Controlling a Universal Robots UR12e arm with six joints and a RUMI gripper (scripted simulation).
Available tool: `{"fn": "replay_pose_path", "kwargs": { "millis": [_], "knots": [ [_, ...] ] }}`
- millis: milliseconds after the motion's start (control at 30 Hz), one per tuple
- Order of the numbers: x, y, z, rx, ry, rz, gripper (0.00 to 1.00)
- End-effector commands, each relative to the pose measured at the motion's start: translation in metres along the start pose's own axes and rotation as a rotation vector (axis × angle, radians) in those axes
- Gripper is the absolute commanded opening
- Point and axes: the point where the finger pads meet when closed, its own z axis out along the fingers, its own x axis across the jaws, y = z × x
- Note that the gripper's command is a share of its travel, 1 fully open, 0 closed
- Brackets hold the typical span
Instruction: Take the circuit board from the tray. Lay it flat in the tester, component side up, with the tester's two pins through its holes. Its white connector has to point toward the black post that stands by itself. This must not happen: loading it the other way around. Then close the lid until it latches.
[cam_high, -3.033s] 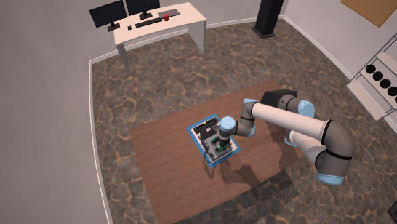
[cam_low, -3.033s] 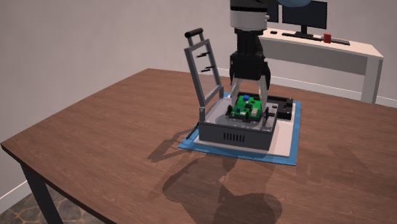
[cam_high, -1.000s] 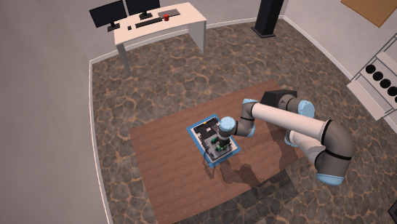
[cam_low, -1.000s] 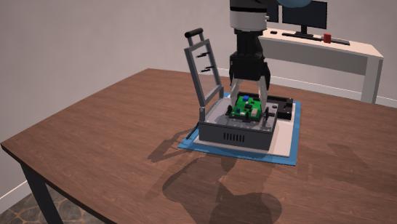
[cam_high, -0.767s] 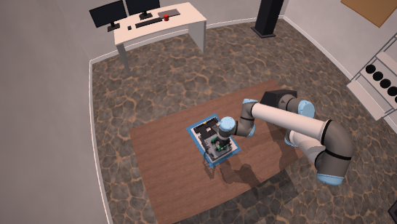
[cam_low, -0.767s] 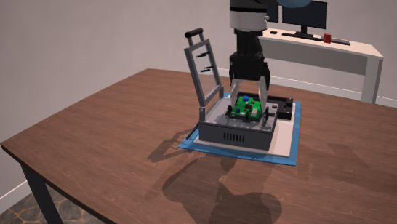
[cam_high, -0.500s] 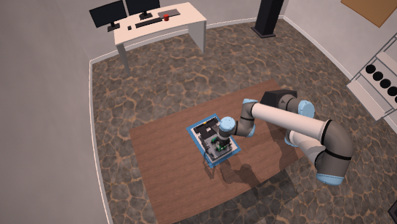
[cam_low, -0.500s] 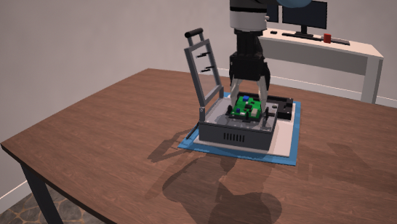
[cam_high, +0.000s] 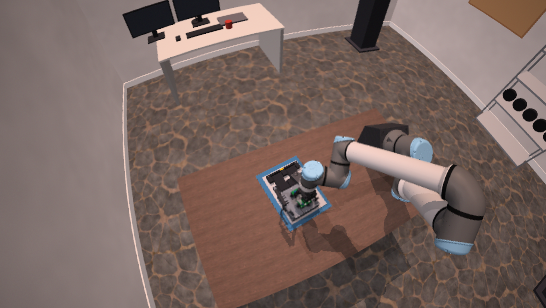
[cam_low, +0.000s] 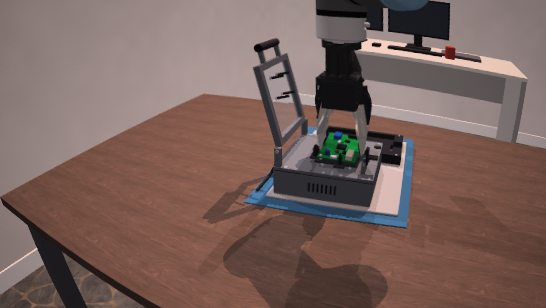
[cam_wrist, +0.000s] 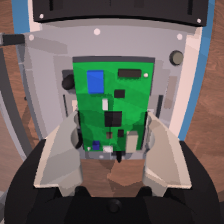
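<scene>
From where I stand, the gripper (cam_high: 306, 196) (cam_low: 342, 142) (cam_wrist: 112, 111) points down over the tester (cam_low: 325, 186) (cam_wrist: 47, 75), its fingers partway apart, one at each side of the green circuit board (cam_high: 304, 202) (cam_low: 340, 148) (cam_wrist: 100, 117). I can't tell whether they grip it. The board is component side up, within the tester; the lid (cam_low: 266, 102) stands raised at the tester's nine o'clock.

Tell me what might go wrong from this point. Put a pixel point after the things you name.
The claw's fingertips (cam_low: 341, 142) stand close along both sides of the circuit board (cam_low: 340, 148) (cam_wrist: 95, 107), so retreating unevenly could drag it askew. The tester's lid (cam_low: 274, 112) stands raised beside the claw; swinging it down before the arm withdraws would probably strike the claw.
</scene>
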Motion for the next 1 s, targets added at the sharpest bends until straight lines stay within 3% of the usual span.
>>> {"fn": "replay_pose_path", "kwargs": {
  "millis": [0,967],
  "knots": [
    [-0.001,-0.0002,-0.0007,0.001,-0.002,-0.001,0.39],
    [-0.001,-0.0002,0.0026,0.001,-0.002,-0.001,0.39]
  ]
}}
